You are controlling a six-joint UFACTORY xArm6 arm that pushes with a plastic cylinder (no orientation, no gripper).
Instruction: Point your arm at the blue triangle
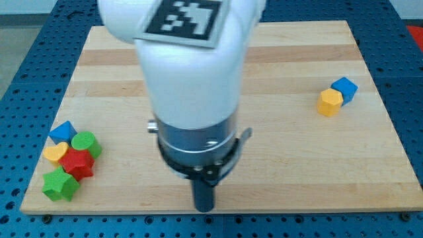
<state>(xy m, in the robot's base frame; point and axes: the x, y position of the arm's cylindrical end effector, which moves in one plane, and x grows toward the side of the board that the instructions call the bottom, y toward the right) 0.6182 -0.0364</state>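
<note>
Landmark: the wooden board.

My tip sat at the board's bottom edge, roughly mid-width. No pincer on this rig, just the rod, so nothing to call open or closed. The arm's white body with a black-and-white marker on top covered much of the board's centre and top-middle.

The blue triangle was near the board's left edge, toward the bottom-left corner, well apart from my tip and up-left of it. It topped a tight cluster:
- green cylinder just beside it on the right
- yellow heart just below it, touching or nearly so
- red star below the green cylinder, right of the heart
- green star lowest in the cluster, closest to the board's bottom-left corner

The tip touched none of them.

On the board's right side, in the upper half: blue cube and yellow hexagonal block touching each other, the yellow one below-left of the blue. Both far from my tip.

The board lay on a blue perforated table that showed around all of the board's sides.
</note>
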